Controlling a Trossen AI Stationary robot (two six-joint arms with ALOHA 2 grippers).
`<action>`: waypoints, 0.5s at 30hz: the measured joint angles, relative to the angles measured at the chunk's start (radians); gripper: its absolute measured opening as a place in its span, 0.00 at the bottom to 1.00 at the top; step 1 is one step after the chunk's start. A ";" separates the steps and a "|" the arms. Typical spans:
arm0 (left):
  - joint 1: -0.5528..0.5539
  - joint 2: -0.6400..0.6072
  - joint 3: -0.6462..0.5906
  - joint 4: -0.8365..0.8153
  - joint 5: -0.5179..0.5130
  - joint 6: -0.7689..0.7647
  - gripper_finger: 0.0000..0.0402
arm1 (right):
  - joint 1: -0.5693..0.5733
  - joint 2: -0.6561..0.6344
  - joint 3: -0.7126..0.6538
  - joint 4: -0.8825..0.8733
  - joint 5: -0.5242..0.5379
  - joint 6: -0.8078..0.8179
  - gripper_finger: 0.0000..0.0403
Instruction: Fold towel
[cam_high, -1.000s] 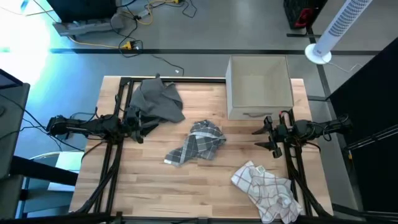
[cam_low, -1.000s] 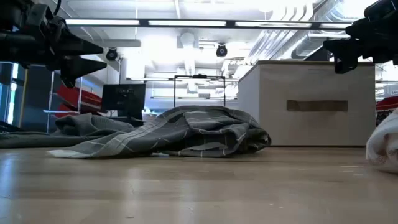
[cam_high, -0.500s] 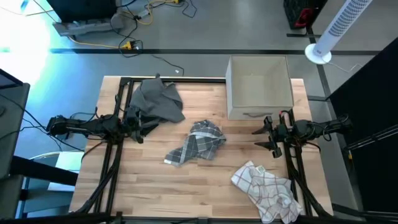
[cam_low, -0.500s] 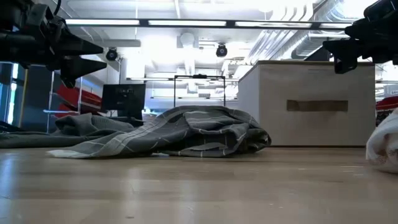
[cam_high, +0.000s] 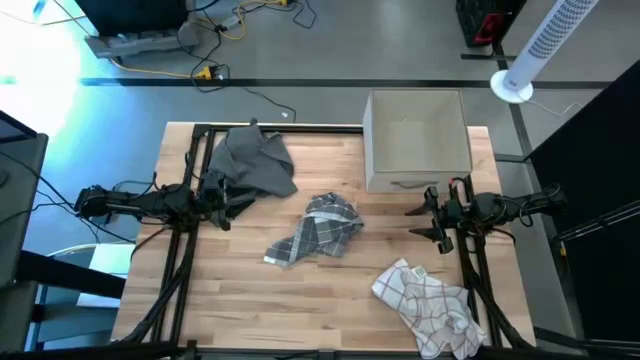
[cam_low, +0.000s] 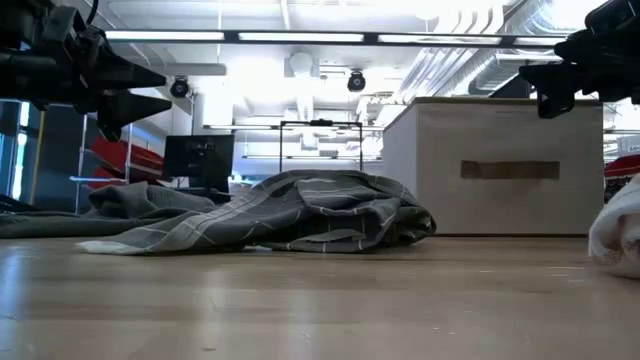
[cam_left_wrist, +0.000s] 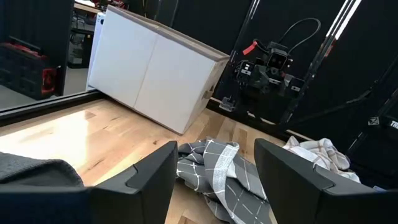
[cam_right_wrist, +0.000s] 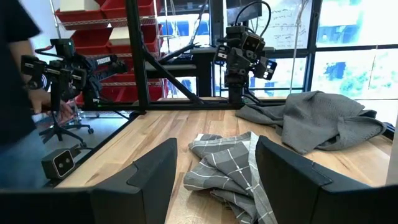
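Left gripper (cam_high: 232, 203) and right gripper (cam_high: 418, 222), both spread wide and empty, flank the grey checked towel (cam_high: 318, 229); its long axis runs diagonally, roughly midway between them.

Nothing has changed between the earlier pictures and now. The left gripper (cam_high: 232, 203) and the right gripper (cam_high: 412, 222) hold the same raised poses at the table's (cam_high: 330, 300) sides, jaws spread as before. The grey checked towel (cam_high: 318, 232), the plain grey towel (cam_high: 252, 160), the white checked towel (cam_high: 428, 306) and the box (cam_high: 416, 137) lie exactly where they did a second ago, fold for fold.
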 joint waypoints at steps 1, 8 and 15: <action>0.000 0.000 0.000 0.000 0.000 0.000 0.51 | 0.000 0.000 0.000 0.000 0.000 0.000 0.51; 0.000 0.000 0.000 0.000 -0.009 0.029 0.51 | 0.000 0.000 0.000 0.005 0.033 0.001 0.51; 0.001 0.000 0.000 0.031 -0.024 0.053 0.51 | 0.000 0.001 -0.001 0.089 0.063 -0.078 0.51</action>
